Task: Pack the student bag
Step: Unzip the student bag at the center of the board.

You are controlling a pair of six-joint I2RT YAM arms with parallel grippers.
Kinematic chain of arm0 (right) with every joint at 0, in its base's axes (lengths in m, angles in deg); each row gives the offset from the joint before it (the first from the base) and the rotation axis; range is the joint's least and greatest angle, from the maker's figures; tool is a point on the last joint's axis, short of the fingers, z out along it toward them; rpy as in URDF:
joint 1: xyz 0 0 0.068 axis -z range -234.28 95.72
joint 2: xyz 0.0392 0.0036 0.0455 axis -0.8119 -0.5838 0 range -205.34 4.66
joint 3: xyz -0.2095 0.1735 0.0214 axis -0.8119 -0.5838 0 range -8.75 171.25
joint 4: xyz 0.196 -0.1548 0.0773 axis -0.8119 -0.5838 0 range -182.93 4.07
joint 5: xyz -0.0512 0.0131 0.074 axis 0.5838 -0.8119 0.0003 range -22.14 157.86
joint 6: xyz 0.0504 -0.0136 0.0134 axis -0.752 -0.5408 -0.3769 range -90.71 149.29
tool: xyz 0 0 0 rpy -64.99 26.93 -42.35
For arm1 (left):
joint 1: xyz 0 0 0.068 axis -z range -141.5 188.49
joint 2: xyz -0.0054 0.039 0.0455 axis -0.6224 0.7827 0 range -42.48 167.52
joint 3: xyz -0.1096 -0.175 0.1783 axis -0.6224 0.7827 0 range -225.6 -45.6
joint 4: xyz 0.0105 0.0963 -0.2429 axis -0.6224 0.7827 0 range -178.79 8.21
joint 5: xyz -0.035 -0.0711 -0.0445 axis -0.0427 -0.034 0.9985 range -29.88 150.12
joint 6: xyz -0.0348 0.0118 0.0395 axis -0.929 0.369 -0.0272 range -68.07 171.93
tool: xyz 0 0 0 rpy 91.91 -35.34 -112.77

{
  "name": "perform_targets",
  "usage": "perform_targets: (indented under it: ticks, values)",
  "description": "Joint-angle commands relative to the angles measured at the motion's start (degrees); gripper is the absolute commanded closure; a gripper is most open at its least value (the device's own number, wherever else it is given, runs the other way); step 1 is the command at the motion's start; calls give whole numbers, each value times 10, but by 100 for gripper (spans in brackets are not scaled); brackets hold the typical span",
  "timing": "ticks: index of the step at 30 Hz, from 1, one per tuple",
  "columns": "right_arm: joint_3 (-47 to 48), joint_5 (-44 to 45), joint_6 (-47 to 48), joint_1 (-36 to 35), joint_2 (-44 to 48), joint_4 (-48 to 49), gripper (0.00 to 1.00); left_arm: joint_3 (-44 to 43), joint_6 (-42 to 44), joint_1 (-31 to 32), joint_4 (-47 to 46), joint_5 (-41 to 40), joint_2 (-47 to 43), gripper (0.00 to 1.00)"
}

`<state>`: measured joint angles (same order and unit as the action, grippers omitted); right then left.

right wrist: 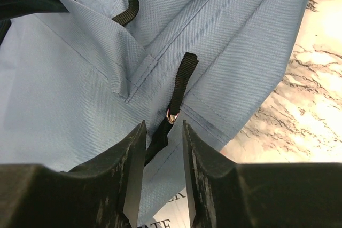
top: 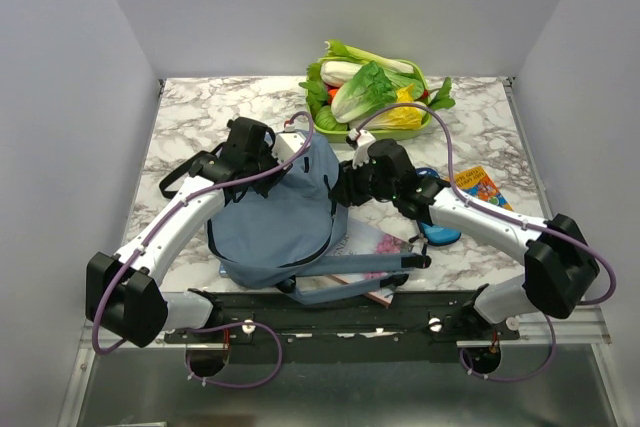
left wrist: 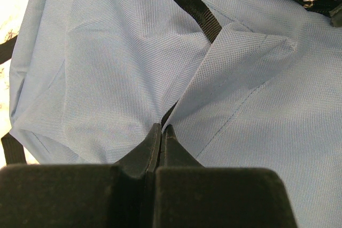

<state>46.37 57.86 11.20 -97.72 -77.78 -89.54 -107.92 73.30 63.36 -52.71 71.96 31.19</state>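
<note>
The grey-blue student bag (top: 275, 222) lies on the marble table between my arms, with its long straps (top: 365, 265) trailing toward the near edge. My left gripper (top: 291, 160) is at the bag's top left. In the left wrist view it (left wrist: 162, 127) is shut, pinching a fold of the bag's fabric (left wrist: 107, 68). My right gripper (top: 347, 185) is at the bag's top right edge. In the right wrist view it (right wrist: 163, 125) is open, its jaws either side of a black zipper pull (right wrist: 181, 78) and a flap of bag fabric (right wrist: 80, 89).
A book with a printed cover (top: 372, 245) lies under the bag's right side and shows below my right fingers (right wrist: 160, 222). A blue pencil case (top: 441, 234) and an orange book (top: 481, 186) lie to the right. A green basket of vegetables (top: 372, 97) stands at the back.
</note>
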Motion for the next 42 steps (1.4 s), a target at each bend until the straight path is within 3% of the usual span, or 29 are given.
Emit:
perform_targets:
  ticks: [1,6,9,13,16,31,32,33,35,36,38,39,42]
  values:
    - [9,-16,-9,-3,-11,12,60,2,-1,0,-14,15,-13,100]
    - [4,-25,-14,-3,-17,17,66,1,-1,0,-14,14,-14,100]
    - [0,-27,-18,-3,-15,25,73,1,-1,0,-14,13,-13,100]
    - [-4,-23,-20,-3,0,31,91,2,-1,0,-16,13,-13,100]
    - [-7,-23,-20,-3,18,31,97,4,-3,0,-20,12,-12,100]
    - [-46,-67,-39,-23,95,68,99,-9,-26,0,-43,-12,6,100]
    - [-45,-68,-39,-34,98,67,99,-15,-28,0,-42,-13,7,98]
    - [-43,-67,-39,-38,103,65,99,-24,-28,0,-39,-11,8,85]
    - [-44,-67,-41,-48,115,59,99,-67,-22,0,-17,13,15,69]
    - [-47,-64,-45,-49,119,58,99,-85,-19,-1,-7,25,18,53]
    - [-55,-62,-49,-48,136,59,99,-141,-6,-1,23,74,35,39]
    - [-67,-61,-52,-48,141,60,99,-160,-1,-1,32,94,43,27]
    - [-89,-58,-58,-48,160,65,99,-208,50,1,54,193,78,15]
